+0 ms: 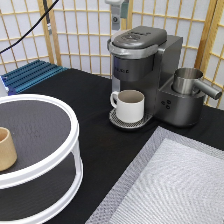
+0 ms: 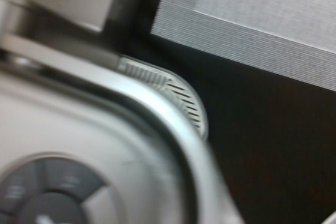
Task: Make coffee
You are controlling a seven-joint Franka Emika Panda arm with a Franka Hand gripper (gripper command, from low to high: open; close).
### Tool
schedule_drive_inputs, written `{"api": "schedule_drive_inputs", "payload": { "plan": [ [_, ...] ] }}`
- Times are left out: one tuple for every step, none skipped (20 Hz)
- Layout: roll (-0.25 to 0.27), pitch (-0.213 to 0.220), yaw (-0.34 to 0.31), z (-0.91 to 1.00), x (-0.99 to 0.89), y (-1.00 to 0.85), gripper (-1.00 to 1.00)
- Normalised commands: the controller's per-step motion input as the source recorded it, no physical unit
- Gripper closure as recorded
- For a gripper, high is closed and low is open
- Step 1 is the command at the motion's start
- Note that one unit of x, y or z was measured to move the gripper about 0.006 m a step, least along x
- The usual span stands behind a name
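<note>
— Claw [image 1: 116, 20] position first, please.

— I have it at the exterior view's top, hanging just above the lid of the coffee machine [image 1: 142, 70]. Only its lower tip shows, so I cannot tell whether the fingers stand apart or together.

— And the wrist camera?

— It looks down from close by on the machine's silver lid [image 2: 97, 125] with a dark round button cluster [image 2: 52, 190], and past the edge I see a slice of the perforated drip tray [image 2: 176, 95], the black bench [image 2: 277, 130] and the grey mat [image 2: 262, 30].

— Where is the pod?

— I cannot find the coffee pod in either view; the lid is down.

— What is staged?

— A cream mug [image 1: 129, 105] with its handle toward the exterior view's left sits on the drip tray under the spout. A steel pitcher [image 1: 190, 82] stands on the machine's right side. Near the bench's left edge there is a white two-tier turntable [image 1: 45, 160], and a tan handleless cup [image 1: 6, 148] rests on its upper tier. The mat [image 1: 175, 185] covers the near right corner.
</note>
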Motion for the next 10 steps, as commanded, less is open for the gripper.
{"api": "schedule_drive_inputs", "payload": {
  "plan": [
    [0.025, -0.111, 0.0, -0.37, -0.13, -1.0, -1.0],
    [0.018, -0.105, 0.0, -0.35, -0.17, -1.0, -1.0],
    [0.0, -0.104, 0.0, -0.25, -0.38, -0.91, -1.0],
    [0.0, -0.119, -0.008, -0.06, -0.37, -0.34, -1.0],
    [-0.002, -0.011, 0.0, 0.0, 0.0, 0.0, -1.0],
    [0.0, 0.0, 0.0, 0.0, 0.0, 0.0, -1.0],
    [0.0, 0.0, 0.0, 0.0, 0.0, 0.0, -1.0],
    [0.0, 0.0, 0.0, 0.0, 0.0, 0.0, -1.0],
    [0.0, 0.0, 0.0, 0.0, 0.0, 0.0, -1.0],
    [0.0, 0.0, 0.0, 0.0, 0.0, 0.0, -1.0]
  ]
}}
